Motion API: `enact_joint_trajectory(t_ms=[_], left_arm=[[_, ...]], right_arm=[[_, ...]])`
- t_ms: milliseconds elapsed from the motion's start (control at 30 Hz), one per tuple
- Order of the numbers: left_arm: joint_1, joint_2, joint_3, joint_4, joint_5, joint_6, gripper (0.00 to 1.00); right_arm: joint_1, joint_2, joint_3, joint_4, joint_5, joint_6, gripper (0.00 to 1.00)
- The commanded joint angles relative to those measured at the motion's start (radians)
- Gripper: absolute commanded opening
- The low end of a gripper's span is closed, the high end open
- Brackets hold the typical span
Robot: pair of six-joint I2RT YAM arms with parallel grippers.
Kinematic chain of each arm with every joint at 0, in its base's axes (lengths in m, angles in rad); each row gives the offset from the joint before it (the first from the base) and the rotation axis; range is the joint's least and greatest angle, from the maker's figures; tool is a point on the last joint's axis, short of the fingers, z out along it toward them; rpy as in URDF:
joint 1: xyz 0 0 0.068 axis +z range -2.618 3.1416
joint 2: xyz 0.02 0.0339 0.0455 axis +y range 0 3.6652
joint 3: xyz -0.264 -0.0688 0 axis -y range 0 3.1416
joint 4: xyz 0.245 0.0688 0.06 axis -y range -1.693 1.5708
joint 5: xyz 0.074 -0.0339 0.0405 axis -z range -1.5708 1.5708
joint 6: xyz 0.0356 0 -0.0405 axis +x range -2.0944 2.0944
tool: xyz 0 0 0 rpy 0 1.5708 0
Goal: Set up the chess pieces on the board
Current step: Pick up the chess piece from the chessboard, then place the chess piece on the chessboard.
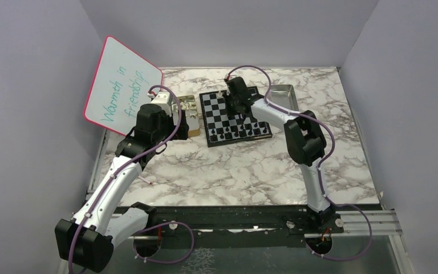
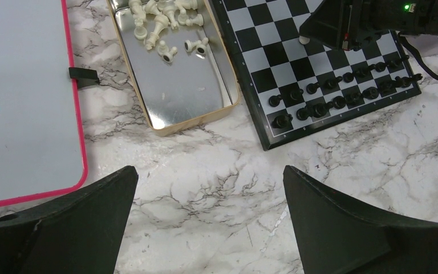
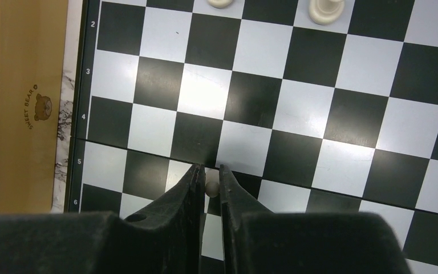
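Placing: right hand [image 3: 210,169] pinches a pale chess piece [image 3: 211,188] over the board [image 3: 296,103]; next, seat it squarely; left hand [image 2: 210,174] open, empty

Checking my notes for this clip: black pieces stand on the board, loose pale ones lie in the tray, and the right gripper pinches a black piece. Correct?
Not quite: the right gripper pinches a pale piece, not a black one, as the right wrist view shows. The rest holds.

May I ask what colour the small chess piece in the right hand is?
Whitish small chess piece, clearest in the right wrist view.
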Motion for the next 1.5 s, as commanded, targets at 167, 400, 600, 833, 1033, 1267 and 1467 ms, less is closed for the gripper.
enact_joint_trajectory(t_ms=[167,400,600,833,1033,1267,1467], left_arm=[[-0.003,-0.008,-0.003,0.018,0.013,0.009,0.99],[-0.003,-0.010,-0.005,0.020,0.019,0.008,0.99],[-0.003,0.008,-0.003,0.019,0.029,0.009,0.99],[-0.005,0.000,-0.005,0.022,0.056,0.006,0.99],[-0.007,-0.001,-0.006,0.023,0.053,0.007,0.99],[-0.007,0.001,-0.006,0.023,0.054,0.011,0.99],[-0.007,0.000,-0.006,0.022,0.051,0.011,0.99]], right_arm=[[0.007,-0.019,0.051,-0.070,0.129,-0.018,0.15],[-0.043,-0.017,0.121,-0.139,0.214,-0.055,0.15],[-0.116,-0.011,0.129,-0.147,0.181,-0.057,0.15],[-0.202,0.037,0.203,-0.181,0.155,-0.059,0.15],[-0.230,0.066,0.247,-0.176,0.134,-0.075,0.15],[-0.233,0.121,0.302,-0.171,0.113,-0.083,0.15],[-0.232,0.176,0.363,-0.187,0.103,-0.086,0.15]])
